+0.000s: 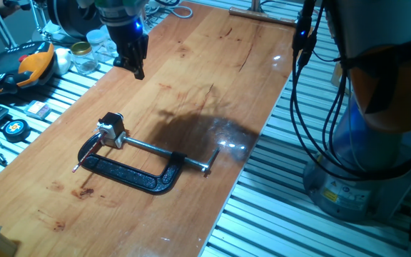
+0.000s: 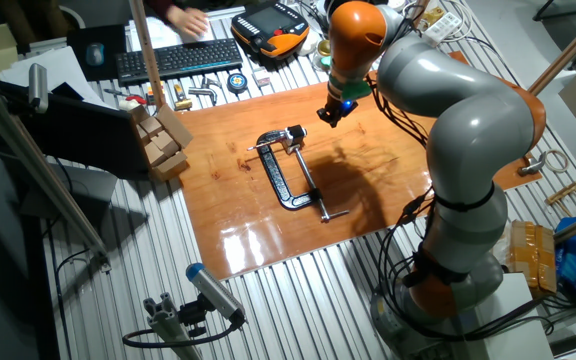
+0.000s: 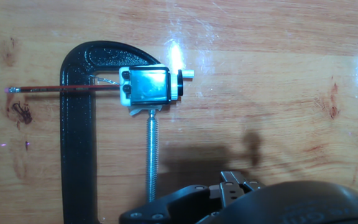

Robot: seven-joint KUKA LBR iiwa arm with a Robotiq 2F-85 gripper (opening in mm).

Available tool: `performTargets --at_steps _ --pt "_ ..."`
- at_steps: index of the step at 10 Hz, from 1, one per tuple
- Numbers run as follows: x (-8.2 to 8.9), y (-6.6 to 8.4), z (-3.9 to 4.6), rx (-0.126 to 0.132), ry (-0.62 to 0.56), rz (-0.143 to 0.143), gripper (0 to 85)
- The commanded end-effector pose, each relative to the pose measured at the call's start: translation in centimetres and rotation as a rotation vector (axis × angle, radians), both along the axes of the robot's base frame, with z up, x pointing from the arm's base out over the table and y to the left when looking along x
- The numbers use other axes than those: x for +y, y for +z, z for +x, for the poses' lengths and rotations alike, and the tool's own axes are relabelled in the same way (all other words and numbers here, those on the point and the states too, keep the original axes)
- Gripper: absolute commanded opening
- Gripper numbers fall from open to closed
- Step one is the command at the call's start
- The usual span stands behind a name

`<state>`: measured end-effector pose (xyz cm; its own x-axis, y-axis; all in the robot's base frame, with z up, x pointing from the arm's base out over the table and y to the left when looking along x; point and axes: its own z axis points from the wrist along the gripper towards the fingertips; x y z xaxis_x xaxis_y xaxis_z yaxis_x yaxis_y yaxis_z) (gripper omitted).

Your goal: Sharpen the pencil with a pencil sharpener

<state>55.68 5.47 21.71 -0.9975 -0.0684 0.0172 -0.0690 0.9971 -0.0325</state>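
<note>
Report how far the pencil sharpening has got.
Done: the pencil already sits in the sharpener, which the C-clamp holds on the table. In hand: nothing; the gripper hangs above the table, off the pencil. Left: grasping and turning the sharpener's crank handle. Whether the tip is sharpened cannot be seen.

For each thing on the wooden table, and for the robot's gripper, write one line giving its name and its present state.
pencil: lying flat across the clamp's frame, one end in the sharpener.
pencil sharpener: held in the clamp, on the screw's end.
C-clamp: lying flat on the table.
gripper: raised above the table, holding nothing; shut.
</note>
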Motion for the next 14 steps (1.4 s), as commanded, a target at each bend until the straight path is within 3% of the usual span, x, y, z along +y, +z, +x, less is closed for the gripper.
performTargets --at_steps 1,14 --pt "0.07 0.09 0.03 -0.002 -0.003 0.000 0.0" --pt "0.31 -0.21 0.29 -0.001 -0.015 0.003 0.0"
